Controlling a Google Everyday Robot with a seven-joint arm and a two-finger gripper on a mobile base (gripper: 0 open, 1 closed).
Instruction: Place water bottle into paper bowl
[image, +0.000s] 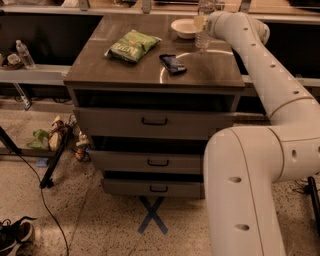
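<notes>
The water bottle (202, 34) is a clear bottle standing upright at the back right of the cabinet top, just right of the paper bowl (184, 28). The bowl is white, round and shallow, and sits at the back edge. My gripper (204, 19) comes in from the right at the end of the white arm and is shut on the bottle's upper part. The bottle's base is at or just above the tabletop. The bottle's cap is hidden by the gripper.
A green snack bag (132, 45) lies at the left of the wooden cabinet top (125, 72). A dark blue packet (172, 63) lies in the middle. A small blue-label bottle (25, 54) stands on a shelf at far left. Cables and shoes lie on the floor.
</notes>
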